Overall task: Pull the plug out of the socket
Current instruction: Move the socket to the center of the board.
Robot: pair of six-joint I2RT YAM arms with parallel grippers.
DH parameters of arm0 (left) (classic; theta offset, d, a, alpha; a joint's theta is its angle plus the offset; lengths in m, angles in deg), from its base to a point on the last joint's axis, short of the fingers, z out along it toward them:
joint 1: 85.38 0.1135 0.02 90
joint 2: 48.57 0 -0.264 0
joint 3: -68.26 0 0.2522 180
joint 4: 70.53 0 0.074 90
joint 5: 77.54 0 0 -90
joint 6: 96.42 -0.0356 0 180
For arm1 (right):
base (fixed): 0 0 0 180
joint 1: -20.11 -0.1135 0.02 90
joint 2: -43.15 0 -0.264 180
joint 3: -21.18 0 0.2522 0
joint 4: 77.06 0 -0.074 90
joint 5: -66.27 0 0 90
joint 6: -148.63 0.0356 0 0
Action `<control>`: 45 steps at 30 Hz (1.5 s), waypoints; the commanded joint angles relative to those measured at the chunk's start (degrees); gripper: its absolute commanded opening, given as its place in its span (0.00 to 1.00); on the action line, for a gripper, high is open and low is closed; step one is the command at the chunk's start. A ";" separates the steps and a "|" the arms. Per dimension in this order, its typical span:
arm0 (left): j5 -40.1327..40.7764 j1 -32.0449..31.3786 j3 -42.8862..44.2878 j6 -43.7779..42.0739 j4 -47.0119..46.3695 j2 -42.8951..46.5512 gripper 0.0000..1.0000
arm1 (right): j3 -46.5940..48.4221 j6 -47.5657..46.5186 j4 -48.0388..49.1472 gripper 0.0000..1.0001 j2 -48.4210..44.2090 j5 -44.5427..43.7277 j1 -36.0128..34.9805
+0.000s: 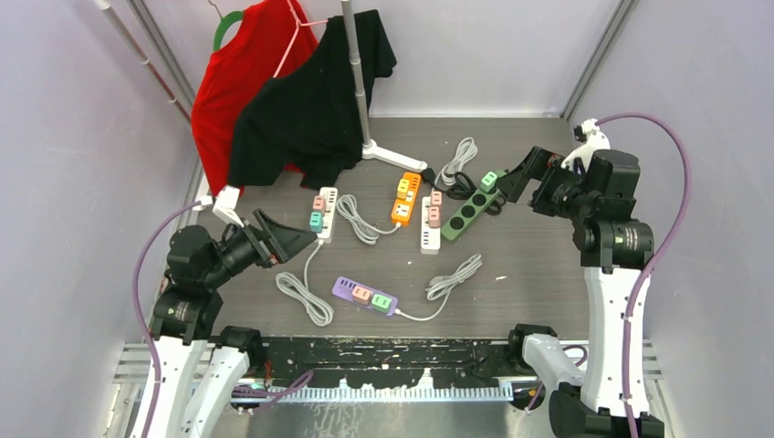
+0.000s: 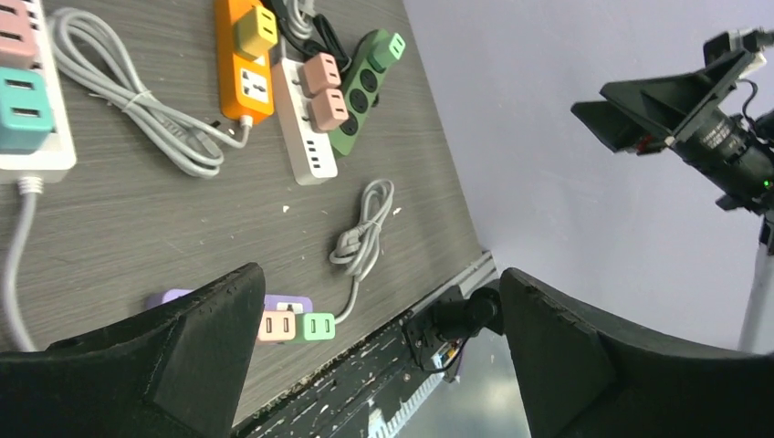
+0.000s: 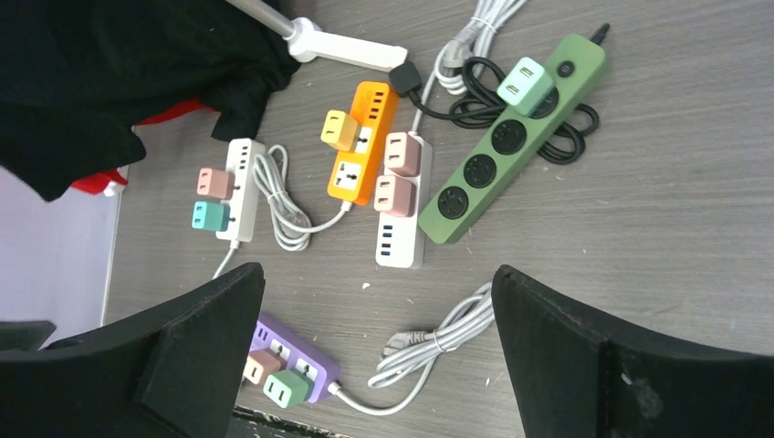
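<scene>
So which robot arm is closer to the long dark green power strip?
Right. The right tool hovers just beside the long dark green power strip; the left tool is far across the table.

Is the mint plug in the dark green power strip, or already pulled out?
In. The mint plug sits seated on the end socket of the dark green strip, not lying loose on the table.

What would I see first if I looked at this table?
Probably the bright colours in the middle of the table: an orange power strip, a green strip to its right and a purple strip nearer the front, all with little coloured plugs in them. At the far left hang a red shirt and a black shirt.
</scene>
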 commanded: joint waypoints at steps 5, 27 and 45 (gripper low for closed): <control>-2.38 -8.62 -6.68 3.37 -17.99 -0.76 0.99 | -1.35 -10.43 6.45 1.00 4.79 16.67 -1.04; 44.10 -59.25 -15.41 -28.95 -27.64 -20.19 0.99 | -20.94 -67.80 6.71 1.00 21.25 24.95 -31.11; 40.64 -49.18 -22.84 -21.81 -24.96 -8.50 0.89 | -32.02 -60.23 23.33 0.81 28.42 8.81 -55.43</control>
